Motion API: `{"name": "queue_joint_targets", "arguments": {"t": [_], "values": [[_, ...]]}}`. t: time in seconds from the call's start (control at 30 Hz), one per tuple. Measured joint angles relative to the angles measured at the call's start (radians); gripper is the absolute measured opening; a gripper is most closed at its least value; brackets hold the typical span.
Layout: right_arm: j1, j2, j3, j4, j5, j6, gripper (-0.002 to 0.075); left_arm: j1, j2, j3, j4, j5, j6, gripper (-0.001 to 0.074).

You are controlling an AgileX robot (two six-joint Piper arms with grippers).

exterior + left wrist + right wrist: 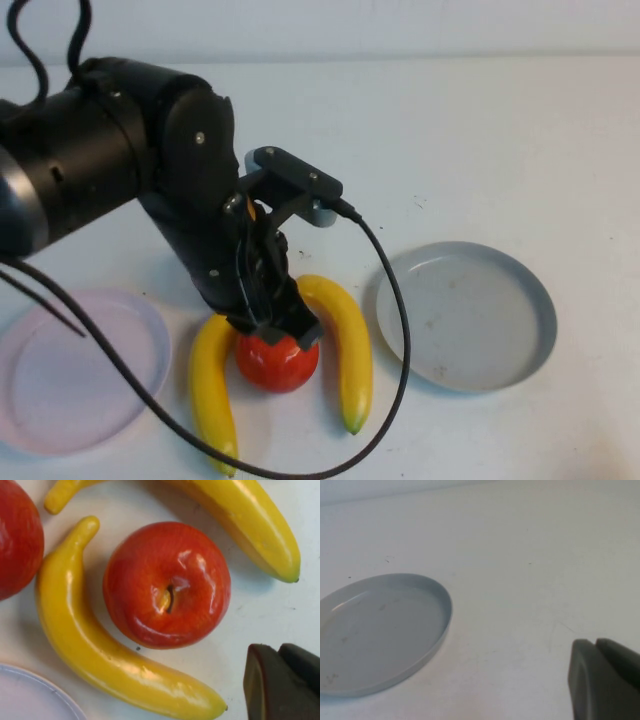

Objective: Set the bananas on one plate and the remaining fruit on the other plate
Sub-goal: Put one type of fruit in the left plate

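Both the pink plate [80, 370] and grey plate [465, 315] hold nothing. Between them on the table [480, 140], two glossy yellow bananas [213, 390] flank a shiny red apple [277, 362]; another apple [17, 537] lies beside. The left gripper [283, 325] hovers over the apple, fingers together; the right gripper [605, 680], near the grey plate, is likewise closed.

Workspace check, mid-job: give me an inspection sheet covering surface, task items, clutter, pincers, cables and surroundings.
Surface: white table, faint marks.
Bananas: two, left banana and right banana, on the table flanking an apple; neither plated.
Apples: one apple between the bananas; second apple only in the left wrist view.
Plates: pink plate and grey-blue plate, both empty.
Clutter: nothing seen.
Pincers: left pincer shut, above the middle apple, holding nothing; right pincer shut, near the grey-blue plate.
Cables: black cable loops over the table.
Surroundings: pale wall behind.
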Motion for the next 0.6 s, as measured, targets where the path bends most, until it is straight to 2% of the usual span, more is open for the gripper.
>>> {"name": "queue_joint_targets", "arguments": {"t": [0.1,0.13,0.33,0.37,0.47,0.6], "values": [[0.000,0.000,0.000,0.000,0.000,0.000,-0.0015,-0.001,0.031,-0.023,0.013,0.002,0.006,0.0073],[0.000,0.000,0.000,0.000,0.000,0.000,-0.0015,-0.001,0.041,-0.025,0.018,0.004,0.008,0.0120],[0.000,0.000,0.000,0.000,0.000,0.000,-0.0015,-0.001,0.105,-0.025,0.061,0.005,0.011,0.0550],[0.000,0.000,0.000,0.000,0.000,0.000,-0.0015,-0.001,0.113,-0.025,0.070,-0.005,0.013,0.0592],[0.000,0.000,0.000,0.000,0.000,0.000,-0.0015,-0.001,0.128,-0.025,0.092,-0.037,0.015,0.0664],[0.000,0.000,0.000,0.000,0.000,0.000,-0.0015,-0.001,0.133,-0.025,0.096,-0.068,0.018,0.0668]]}}
